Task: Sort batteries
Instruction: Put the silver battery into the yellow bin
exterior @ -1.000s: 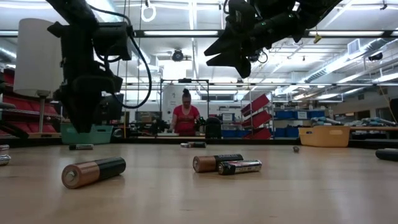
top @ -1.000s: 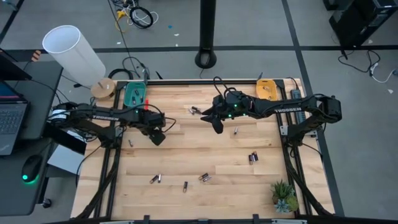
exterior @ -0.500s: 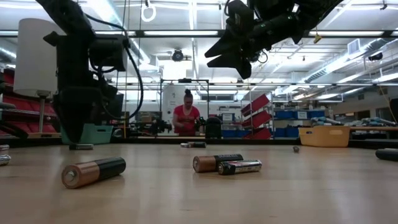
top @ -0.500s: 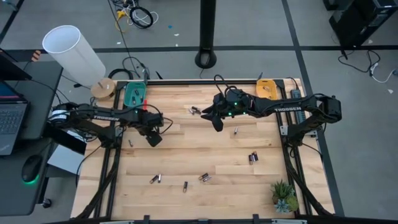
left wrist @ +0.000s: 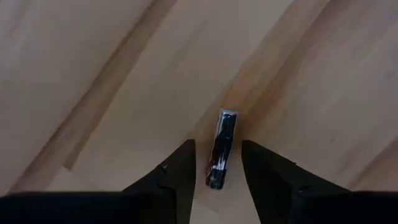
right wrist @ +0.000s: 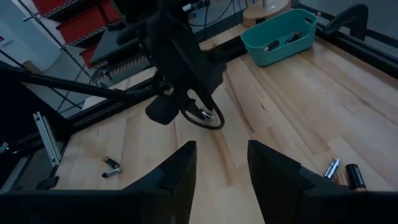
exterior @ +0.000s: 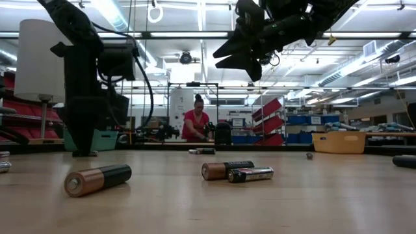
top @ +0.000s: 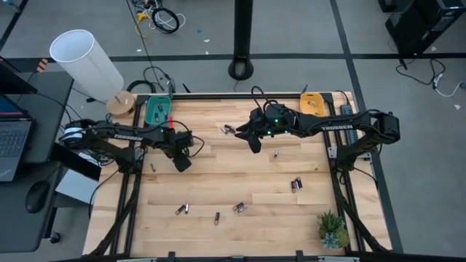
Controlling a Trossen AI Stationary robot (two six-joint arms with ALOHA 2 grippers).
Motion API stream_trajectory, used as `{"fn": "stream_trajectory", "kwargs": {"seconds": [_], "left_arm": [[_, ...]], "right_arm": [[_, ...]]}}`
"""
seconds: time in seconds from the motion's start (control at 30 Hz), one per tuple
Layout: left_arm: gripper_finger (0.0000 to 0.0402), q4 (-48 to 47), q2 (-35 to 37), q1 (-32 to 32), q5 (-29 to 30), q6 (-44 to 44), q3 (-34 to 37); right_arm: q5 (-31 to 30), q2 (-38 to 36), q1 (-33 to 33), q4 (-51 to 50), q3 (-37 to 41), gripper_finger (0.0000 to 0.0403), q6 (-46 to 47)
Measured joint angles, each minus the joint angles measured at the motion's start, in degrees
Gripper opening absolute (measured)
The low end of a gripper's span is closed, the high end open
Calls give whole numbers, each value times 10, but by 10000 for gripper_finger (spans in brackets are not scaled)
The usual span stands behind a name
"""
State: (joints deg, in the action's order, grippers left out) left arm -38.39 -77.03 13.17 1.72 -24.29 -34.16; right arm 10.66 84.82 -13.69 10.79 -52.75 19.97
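A small battery (left wrist: 221, 149) lies flat on the bench (top: 240, 182) near its left edge, between the parted fingers (left wrist: 180, 171) of the left end effector (top: 182, 161), not yet gripped. The right end effector (top: 253, 143) hangs high over the bench's far middle, fingers apart and holding nothing, with bare wood below it.

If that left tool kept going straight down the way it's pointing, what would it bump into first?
Probably the wooden table. The left tool points straight down with a small dark battery lying between its open fingers, so those likely meet wood either side of it.
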Motion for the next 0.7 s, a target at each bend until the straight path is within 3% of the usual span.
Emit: {"fn": "stream_trajectory", "kwargs": {"seconds": [0.2,0.4,0.7], "left_arm": [[128,1,-40,0,-5,29,-5],[27,1,-40,-1,-17,46,-8],[8,0,-35,-1,14,44,-40]], "right_arm": [[0,0,1,0,0,151,3],[0,0,1,1,0,151,9],[0,0,-2,1,0,151,5]]}}
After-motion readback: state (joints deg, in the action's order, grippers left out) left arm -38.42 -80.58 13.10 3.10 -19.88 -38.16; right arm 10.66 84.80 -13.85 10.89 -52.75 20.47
